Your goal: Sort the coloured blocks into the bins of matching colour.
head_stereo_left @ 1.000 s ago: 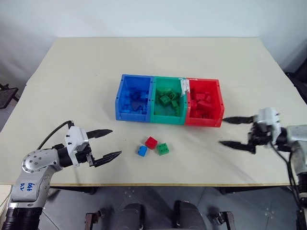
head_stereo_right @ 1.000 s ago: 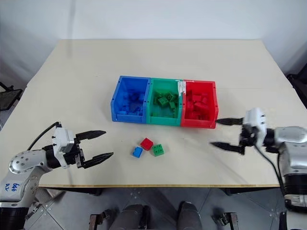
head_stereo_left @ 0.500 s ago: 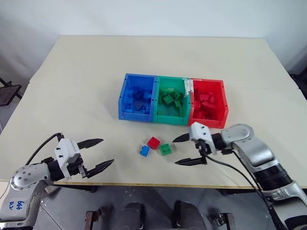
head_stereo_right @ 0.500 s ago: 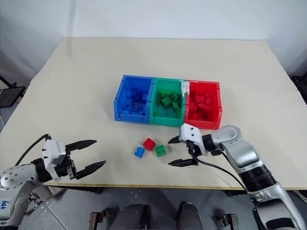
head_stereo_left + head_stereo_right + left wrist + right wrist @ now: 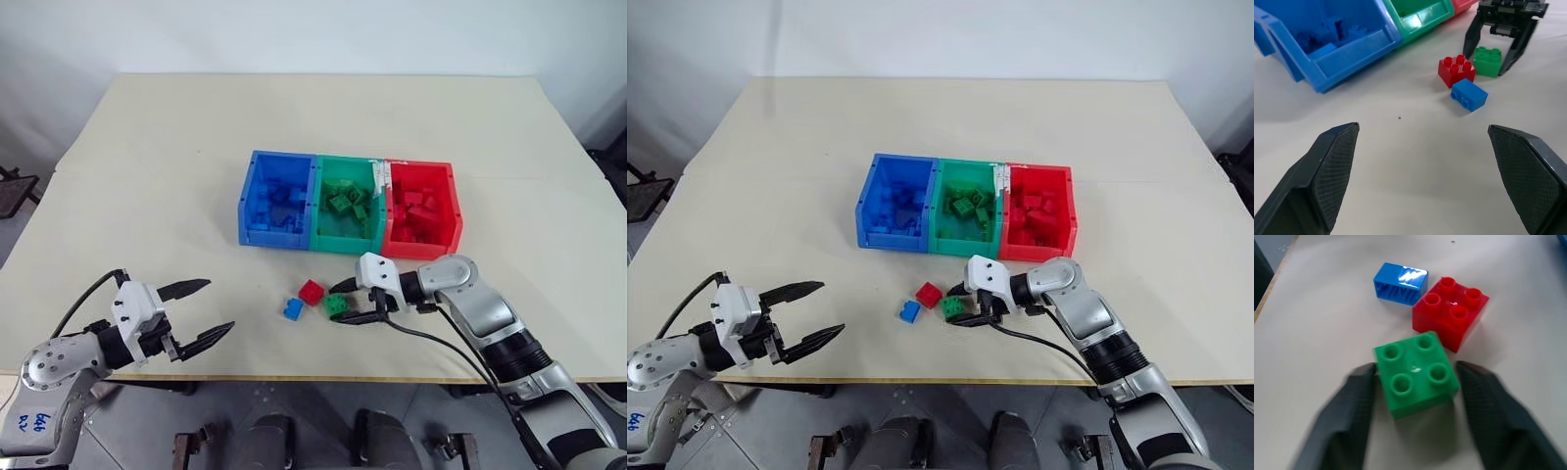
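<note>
Green block (image 5: 1416,373) on the cream table (image 5: 147,176), flanked by the two fingers of the right pincer (image 5: 340,302) — one on each side, close against it but whether they pinch it cannot be told. Red block (image 5: 312,292) lies just beside it, blue block (image 5: 292,308) next to the red one. Behind them stand the joined bins: blue bin (image 5: 251,196), green bin (image 5: 343,242), red bin (image 5: 454,211), each holding blocks of its own colour. Left pincer (image 5: 201,313) — spread wide, empty, well apart from the blocks.
</note>
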### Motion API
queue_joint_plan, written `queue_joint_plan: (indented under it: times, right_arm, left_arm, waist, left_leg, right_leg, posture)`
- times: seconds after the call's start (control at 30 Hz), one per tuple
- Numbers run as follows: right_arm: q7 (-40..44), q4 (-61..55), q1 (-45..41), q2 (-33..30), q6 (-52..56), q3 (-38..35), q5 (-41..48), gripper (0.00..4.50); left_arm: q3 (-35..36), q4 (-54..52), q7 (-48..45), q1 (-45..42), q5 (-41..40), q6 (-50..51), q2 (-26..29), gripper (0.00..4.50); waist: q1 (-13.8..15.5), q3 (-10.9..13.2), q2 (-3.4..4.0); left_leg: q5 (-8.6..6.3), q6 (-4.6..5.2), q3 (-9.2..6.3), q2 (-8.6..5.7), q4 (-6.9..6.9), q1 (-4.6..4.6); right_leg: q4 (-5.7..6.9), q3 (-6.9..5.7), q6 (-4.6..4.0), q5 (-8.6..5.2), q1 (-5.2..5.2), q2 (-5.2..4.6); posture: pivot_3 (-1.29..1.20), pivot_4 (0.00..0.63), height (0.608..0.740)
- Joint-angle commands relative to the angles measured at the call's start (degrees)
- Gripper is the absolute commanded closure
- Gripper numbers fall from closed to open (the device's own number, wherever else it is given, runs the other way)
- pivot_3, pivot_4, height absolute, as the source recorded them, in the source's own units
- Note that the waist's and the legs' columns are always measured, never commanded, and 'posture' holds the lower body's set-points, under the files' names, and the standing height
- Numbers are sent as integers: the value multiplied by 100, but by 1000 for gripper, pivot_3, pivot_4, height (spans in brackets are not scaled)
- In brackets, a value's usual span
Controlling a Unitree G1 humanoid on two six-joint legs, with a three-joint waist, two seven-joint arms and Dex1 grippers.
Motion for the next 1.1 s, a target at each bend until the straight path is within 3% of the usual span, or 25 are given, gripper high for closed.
queue_joint_plan:
  times: [0.03,0.23,0.5,0.8,0.93,1.1]
  right_arm:
    - [235,-122,-39,-106,-433,-386,330,3039]
    - [-20,-252,-367,39,370,-1280,1300,3028]
    - [-1648,1627,-1872,558,338,-1661,667,3028]
    - [-1724,1934,-1997,667,85,-1782,576,21]
    - [-1424,1375,-1652,463,119,-2019,909,21]
    - [-400,700,-709,-165,-491,-2462,1413,21]
  left_arm:
    - [-11,-133,6,-47,-101,-24,-32,0]
    - [46,-292,244,-178,-373,216,-214,0]
    - [136,-271,438,-305,-444,337,-253,0]
    - [150,-176,411,-361,-420,348,-221,0]
    - [95,-172,405,-439,-390,340,-224,0]
    - [74,-18,278,-436,-254,300,-93,0]
  waist:
    - [-4,0,0]
    - [-3,0,0]
    - [-28,-1,-1]
    - [-53,-1,-1]
    - [-40,-1,-1]
    - [18,-1,-2]
  left_leg:
    - [0,0,0,0,0,0]
    - [0,0,0,2,1,0]
    - [0,0,3,3,-6,0]
    - [0,2,15,-1,-6,-12]
    - [0,2,15,-1,-4,-12]
    - [-1,3,14,-2,-4,-13]
  right_leg:
    - [0,0,0,0,0,0]
    - [0,0,0,0,1,0]
    - [16,0,-4,-2,-14,1]
    - [28,0,-4,-2,-36,-2]
    - [30,0,-4,-2,-36,-2]
    - [25,-1,-4,-2,-32,-3]
  posture:
    - [0,150,740]
    - [0,150,740]
    - [0,150,740]
    - [0,150,740]
    - [0,150,740]
    - [0,150,740]
